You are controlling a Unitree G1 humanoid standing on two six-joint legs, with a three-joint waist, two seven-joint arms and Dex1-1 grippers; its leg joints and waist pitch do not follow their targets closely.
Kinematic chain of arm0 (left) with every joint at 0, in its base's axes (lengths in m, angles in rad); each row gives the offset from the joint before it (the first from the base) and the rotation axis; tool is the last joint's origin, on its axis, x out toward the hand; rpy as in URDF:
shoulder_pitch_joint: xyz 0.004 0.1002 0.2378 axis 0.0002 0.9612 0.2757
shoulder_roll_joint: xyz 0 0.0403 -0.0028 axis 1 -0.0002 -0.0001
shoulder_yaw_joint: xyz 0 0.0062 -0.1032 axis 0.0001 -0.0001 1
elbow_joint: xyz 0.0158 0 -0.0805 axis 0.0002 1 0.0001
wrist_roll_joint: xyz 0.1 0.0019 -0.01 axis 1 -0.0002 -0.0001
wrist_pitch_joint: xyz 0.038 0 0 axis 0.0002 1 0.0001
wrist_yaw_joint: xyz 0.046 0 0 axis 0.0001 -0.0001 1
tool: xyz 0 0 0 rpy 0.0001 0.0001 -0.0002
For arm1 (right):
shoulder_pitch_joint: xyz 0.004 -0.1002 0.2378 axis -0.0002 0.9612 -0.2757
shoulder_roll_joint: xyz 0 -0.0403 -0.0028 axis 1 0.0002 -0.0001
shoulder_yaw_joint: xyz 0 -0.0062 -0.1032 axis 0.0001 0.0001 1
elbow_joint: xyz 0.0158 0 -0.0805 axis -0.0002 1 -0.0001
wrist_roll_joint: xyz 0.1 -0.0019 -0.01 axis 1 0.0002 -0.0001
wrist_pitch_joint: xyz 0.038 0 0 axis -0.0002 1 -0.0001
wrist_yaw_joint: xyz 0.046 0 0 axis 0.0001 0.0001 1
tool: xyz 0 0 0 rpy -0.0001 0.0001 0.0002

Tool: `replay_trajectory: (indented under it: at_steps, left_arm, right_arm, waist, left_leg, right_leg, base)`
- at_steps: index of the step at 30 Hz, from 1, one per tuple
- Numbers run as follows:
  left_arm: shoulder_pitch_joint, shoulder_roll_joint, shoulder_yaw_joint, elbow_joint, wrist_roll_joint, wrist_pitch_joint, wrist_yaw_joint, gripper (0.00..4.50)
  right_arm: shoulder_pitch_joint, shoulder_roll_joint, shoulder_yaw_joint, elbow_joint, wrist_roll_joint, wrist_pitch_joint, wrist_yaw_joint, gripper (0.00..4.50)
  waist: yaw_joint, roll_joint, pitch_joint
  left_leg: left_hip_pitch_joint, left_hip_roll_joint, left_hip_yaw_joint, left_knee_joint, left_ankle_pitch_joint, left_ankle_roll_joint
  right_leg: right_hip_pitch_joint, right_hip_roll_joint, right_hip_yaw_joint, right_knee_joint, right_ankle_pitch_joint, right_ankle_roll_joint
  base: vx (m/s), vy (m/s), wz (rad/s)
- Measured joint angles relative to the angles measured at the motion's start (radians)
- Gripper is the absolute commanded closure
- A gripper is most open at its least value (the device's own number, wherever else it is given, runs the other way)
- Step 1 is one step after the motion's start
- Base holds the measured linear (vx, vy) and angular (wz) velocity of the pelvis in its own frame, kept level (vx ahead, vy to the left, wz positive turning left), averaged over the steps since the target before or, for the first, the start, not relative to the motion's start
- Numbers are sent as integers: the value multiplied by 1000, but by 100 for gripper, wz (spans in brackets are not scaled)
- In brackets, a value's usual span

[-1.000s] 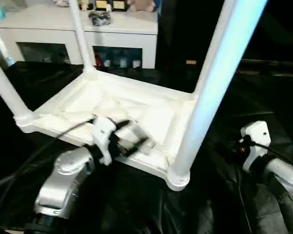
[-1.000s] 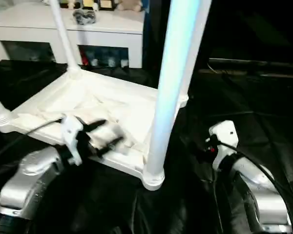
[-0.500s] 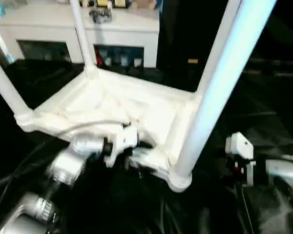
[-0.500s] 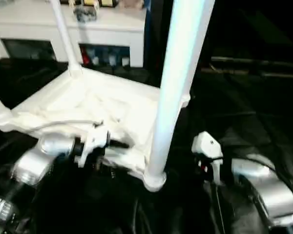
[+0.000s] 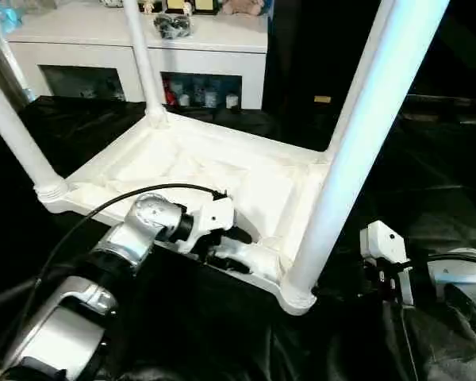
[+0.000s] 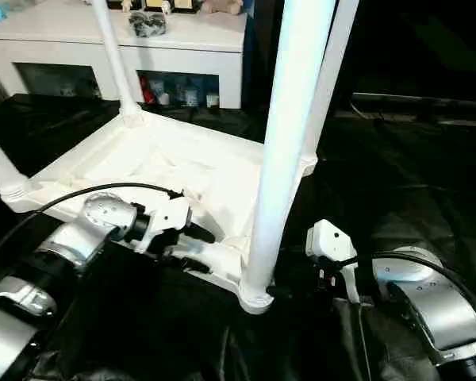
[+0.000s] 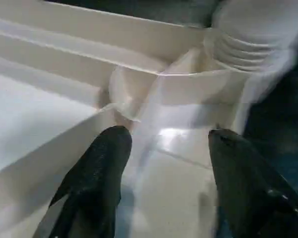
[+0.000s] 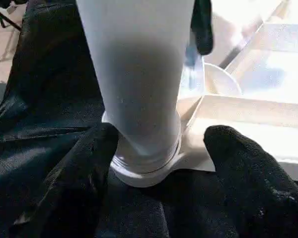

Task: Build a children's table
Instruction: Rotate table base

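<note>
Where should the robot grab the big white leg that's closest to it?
Probably low on the nearest leg, just above its ribbed base. The leg stands upright in the corner socket, so come in level from the side. The right gripper already has its open fingers pointed at it there, but still short of it.

We seem to be in an indoor room set up for robot trials rather than a lived-in home, though we cannot say for certain. A black sheet (image 5: 206,333), creased and shiny, covers the whole working surface, and cables (image 6: 55,202) trail across it to the silver arms. Behind it we see a low white cabinet (image 5: 214,48) with glass doors; small bottles or jars (image 5: 198,97) stand on its shelf, and toys or trinkets (image 5: 173,24) sit along its top. To the right of the cabinet the background is dark, with little we can make out.
</note>
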Motion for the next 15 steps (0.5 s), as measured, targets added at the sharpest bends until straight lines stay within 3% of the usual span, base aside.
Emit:
replay_trajectory:
  at_steps: [8,15]
  left_arm:
    - [8,-46,55,7,-2,82,126,247]
    - [47,-35,74,-21,-65,50,-28,300]
  right_arm:
    - [-22,1,5,7,-12,-8,9,125]
    - [-31,1,14,17,-15,-14,21,125]
  waist:
    - [3,0,1]
    - [1,-2,2]
  left_leg:
    - [0,1,1,0,0,0]
    - [-1,3,3,0,0,0]
  right_leg:
    - [-1,0,0,-1,1,-2]
    - [-1,2,0,-3,1,-2]
  base:
    - [0,0,0]
    - [0,0,0]
